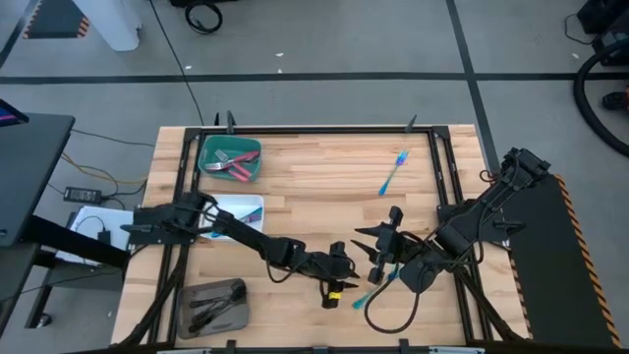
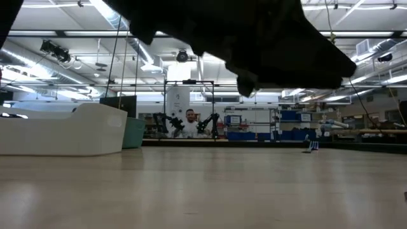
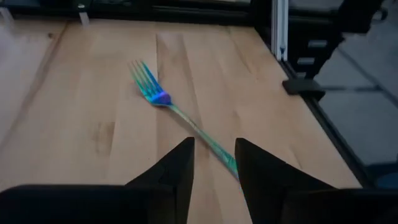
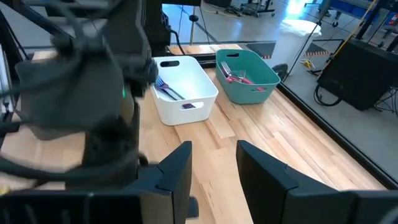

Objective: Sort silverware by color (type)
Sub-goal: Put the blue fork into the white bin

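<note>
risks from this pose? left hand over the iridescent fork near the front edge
1. The left hand has open fingers not yet astride the thin handle of the iridescent fork, which lies flat; closing may slip off it.
2. The right hand sits close by; the arms could collide.
3. A second iridescent fork lies far off, a long reach.

Light wooden table (image 1: 314, 187), plank top, dark frame along its edges. Directly on it: teal tray (image 1: 231, 159) at the far left corner, white tray (image 1: 239, 209) just nearer, grey tray (image 1: 212, 304) at the near left edge. An iridescent fork (image 1: 394, 173) lies loose far right; another iridescent fork (image 3: 180, 115) lies near the front edge, centre-right.
</note>
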`<state>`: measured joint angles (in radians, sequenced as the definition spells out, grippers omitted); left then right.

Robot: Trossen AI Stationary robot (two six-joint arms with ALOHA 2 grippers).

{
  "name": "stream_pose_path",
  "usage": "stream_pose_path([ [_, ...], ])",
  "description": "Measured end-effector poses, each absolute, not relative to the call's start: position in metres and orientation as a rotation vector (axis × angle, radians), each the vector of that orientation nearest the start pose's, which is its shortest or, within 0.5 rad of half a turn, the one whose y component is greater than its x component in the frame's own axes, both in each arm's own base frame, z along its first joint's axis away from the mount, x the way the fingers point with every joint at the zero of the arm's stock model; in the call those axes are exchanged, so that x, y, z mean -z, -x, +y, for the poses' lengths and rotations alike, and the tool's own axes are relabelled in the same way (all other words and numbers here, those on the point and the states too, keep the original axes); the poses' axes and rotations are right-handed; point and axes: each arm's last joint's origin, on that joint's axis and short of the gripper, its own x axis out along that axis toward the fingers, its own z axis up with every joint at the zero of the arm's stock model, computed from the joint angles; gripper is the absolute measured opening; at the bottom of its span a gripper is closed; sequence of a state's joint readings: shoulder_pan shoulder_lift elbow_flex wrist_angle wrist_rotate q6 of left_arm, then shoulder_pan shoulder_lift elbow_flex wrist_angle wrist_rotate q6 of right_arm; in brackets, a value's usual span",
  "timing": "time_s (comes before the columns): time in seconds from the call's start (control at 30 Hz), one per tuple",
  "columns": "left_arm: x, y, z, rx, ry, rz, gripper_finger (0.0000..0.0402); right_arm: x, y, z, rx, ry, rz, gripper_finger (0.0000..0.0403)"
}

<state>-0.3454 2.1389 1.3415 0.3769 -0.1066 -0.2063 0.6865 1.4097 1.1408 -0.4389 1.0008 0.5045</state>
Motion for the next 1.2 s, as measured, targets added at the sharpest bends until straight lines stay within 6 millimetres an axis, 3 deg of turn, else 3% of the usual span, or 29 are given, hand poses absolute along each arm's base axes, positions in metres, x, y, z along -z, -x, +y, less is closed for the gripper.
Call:
stream_pose_path([
  [0.27,-0.13,-0.458,-0.168,0.204,0.238,0.313,0.0157,-0.301,-0.241,0.165,0.421,-0.015,0.383,0.0134],
  [0.53,-0.13,-0.485,-0.186,0.221,0.112,0.407,0.0143,-0.298,-0.24,0.166,0.397,-0.068,0.417,0.0134],
  [0.73,-0.124,-0.503,-0.186,0.174,0.079,0.492,0.0142,-0.293,-0.24,0.167,0.394,-0.103,0.45,0.0134],
  [0.93,-0.111,-0.508,-0.177,0.122,0.089,0.538,0.0142,-0.292,-0.24,0.167,0.387,-0.109,0.459,0.0134],
  [1.2,-0.11,-0.507,-0.178,0.12,0.111,0.549,0.0142,-0.292,-0.24,0.167,0.39,-0.11,0.454,0.0134],
])
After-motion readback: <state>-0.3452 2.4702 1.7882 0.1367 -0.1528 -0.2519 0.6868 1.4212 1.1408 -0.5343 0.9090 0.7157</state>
